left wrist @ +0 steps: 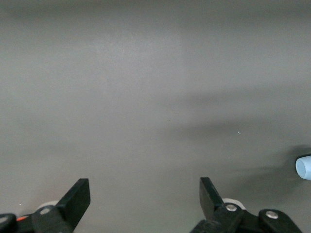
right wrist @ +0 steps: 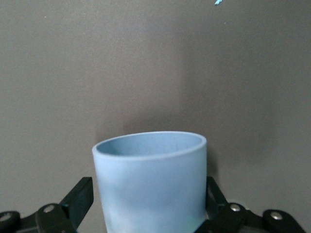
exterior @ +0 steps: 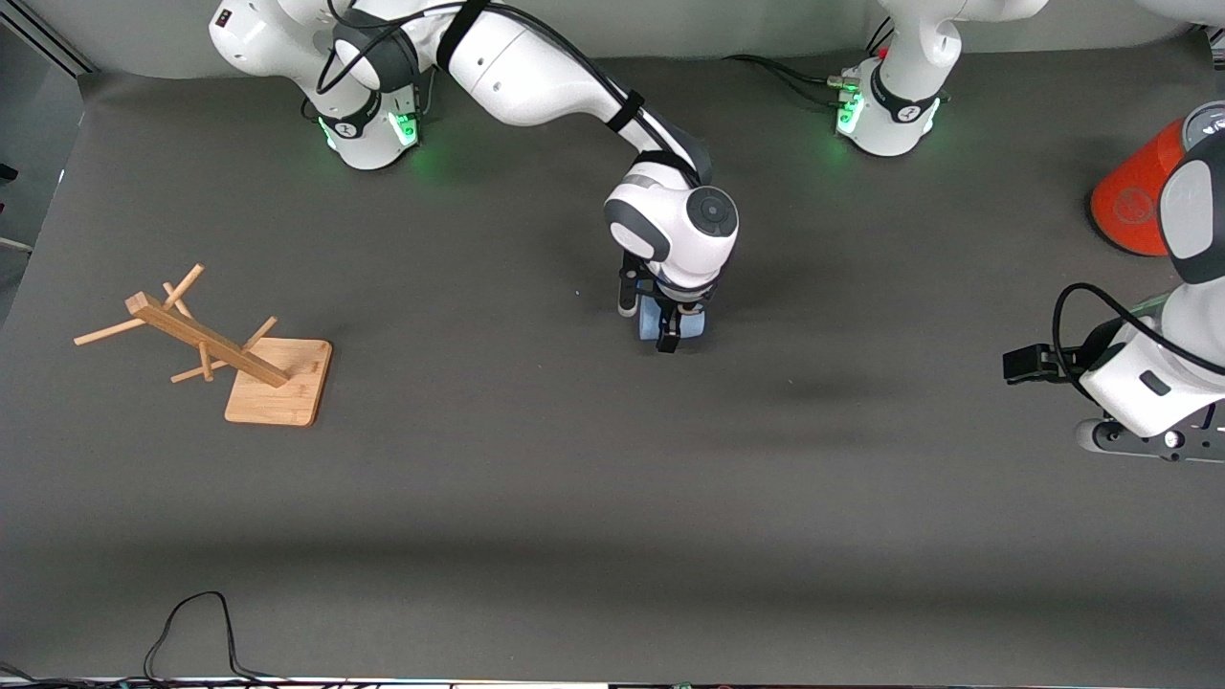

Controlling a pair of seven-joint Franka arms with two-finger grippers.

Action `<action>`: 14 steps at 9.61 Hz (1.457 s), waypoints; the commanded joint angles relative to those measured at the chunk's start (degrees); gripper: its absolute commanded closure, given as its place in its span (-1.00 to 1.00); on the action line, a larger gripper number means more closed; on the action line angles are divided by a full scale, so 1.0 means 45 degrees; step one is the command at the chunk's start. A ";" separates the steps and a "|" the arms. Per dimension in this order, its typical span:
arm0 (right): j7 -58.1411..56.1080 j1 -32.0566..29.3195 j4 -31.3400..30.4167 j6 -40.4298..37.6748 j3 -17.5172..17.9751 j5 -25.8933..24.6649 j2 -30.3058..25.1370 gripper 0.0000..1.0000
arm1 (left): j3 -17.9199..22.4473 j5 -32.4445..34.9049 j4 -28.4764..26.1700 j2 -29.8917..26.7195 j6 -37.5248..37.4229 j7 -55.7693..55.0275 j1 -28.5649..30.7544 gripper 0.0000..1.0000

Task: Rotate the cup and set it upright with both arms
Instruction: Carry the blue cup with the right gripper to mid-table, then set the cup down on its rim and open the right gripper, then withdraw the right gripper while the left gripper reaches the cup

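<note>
**Cup on its side between the right gripper's spread fingers**

Look first at your right gripper: its fingers stand on either side of the cup, with a sliver of gap at each wall, so they are spread and not clamping it. The cup lies on its side, its darker blue inside showing in the right wrist view. In the front view you see only a strip of the cup under the wrist, resting on the tabletop about midway between the two ends and closer to the bases' edge than to the camera's edge.

Your left gripper has its fingers wide apart with nothing between them. It waits over the tabletop at the left arm's end, by that edge, well apart from the cup; its wrist view catches just the cup's base at the frame border.

A wooden rack stands upright toward the right arm's end. An orange cylinder stands at the left arm's end, near the corner by the bases.
</note>
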 commanded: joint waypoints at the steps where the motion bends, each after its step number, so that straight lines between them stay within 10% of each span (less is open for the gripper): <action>1: 0.0112 -0.0056 0.0246 -0.0149 -0.0094 -0.0124 -0.0185 -1.00 | 0.0094 -0.0011 0.0142 -0.0003 -0.0357 0.0144 -0.0118 -1.00; 7: -0.3004 -0.0796 0.0070 -0.4827 -0.0094 0.1478 -0.3384 -1.00 | -0.0121 -0.0011 0.0161 -0.0022 -0.0513 0.0066 -0.0215 -1.00; 14: -1.4773 -0.5614 -0.1507 -0.8957 -0.0133 0.1458 -0.8362 -1.00 | -0.0647 -0.0011 0.0181 -0.0100 -0.0592 -0.0401 -0.0760 -1.00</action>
